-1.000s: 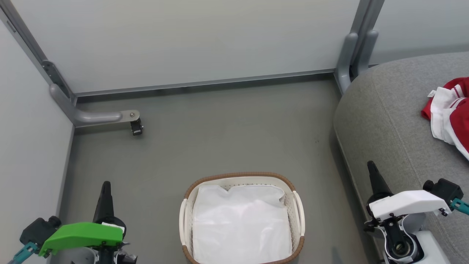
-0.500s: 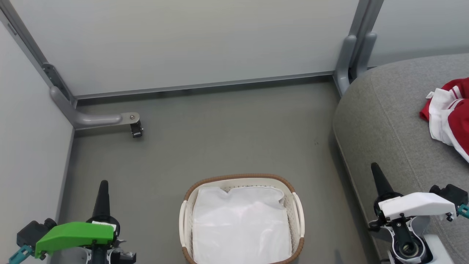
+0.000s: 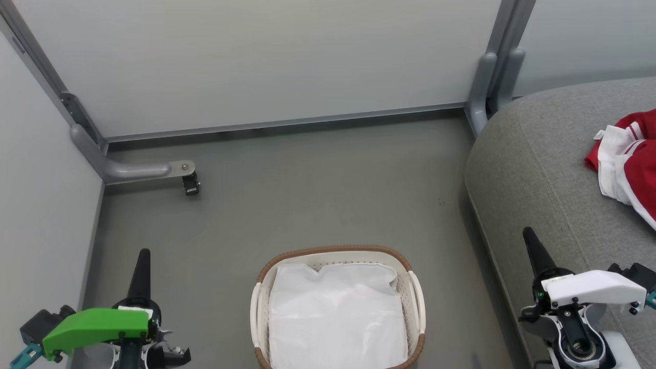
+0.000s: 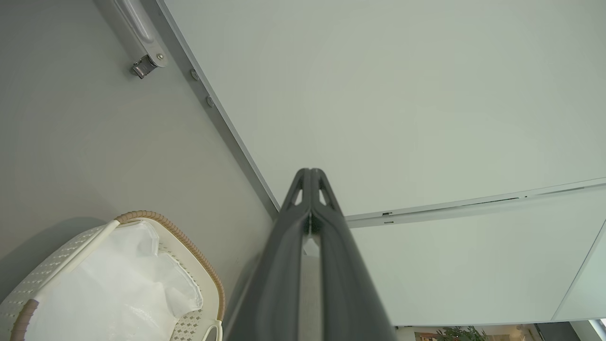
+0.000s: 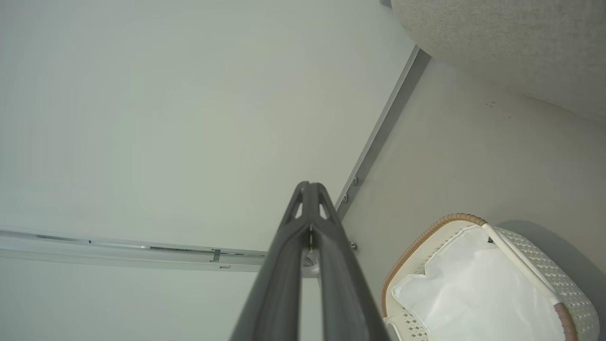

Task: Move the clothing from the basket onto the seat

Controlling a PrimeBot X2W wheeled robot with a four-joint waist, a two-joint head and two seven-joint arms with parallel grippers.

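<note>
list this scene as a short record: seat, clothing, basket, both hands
seat: grey cushion, right of the basket
clothing: red and white, lying on the seat
basket: on the floor, white liner inside, no red garment seen in it
left hand: shut, empty, left of the basket
right hand: shut, empty, near the seat's edge

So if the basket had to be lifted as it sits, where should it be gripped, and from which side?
By its two white side handles: the left gripper on the left handle, the right gripper on the right handle, each coming down from its outer side. The basket stands upright and both handles bow outward, probably leaving finger room.
</note>
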